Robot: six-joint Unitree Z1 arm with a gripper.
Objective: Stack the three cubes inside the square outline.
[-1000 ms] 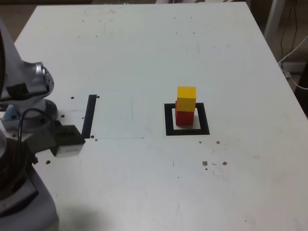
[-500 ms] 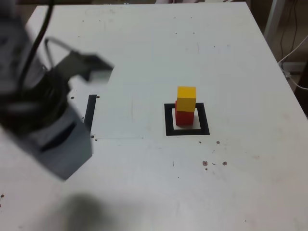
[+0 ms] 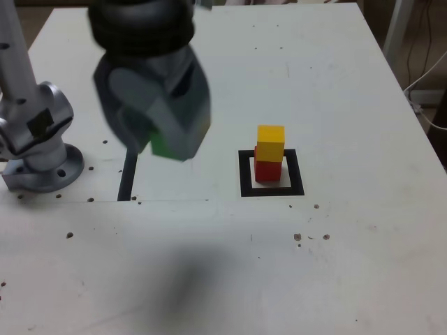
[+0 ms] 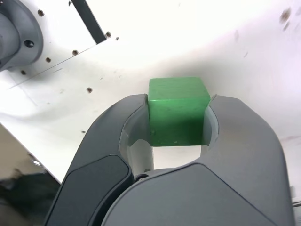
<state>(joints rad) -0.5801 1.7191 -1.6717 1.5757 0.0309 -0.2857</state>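
Exterior view had the green cube (image 4: 178, 113) pinched in the jaws, left of the yellow cube (image 3: 270, 143) topping the red one (image 3: 267, 171).

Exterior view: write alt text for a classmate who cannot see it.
A blurred robot gripper holds a green cube above a white table. To the exterior view's right, a yellow cube sits on a red cube inside a black square outline.
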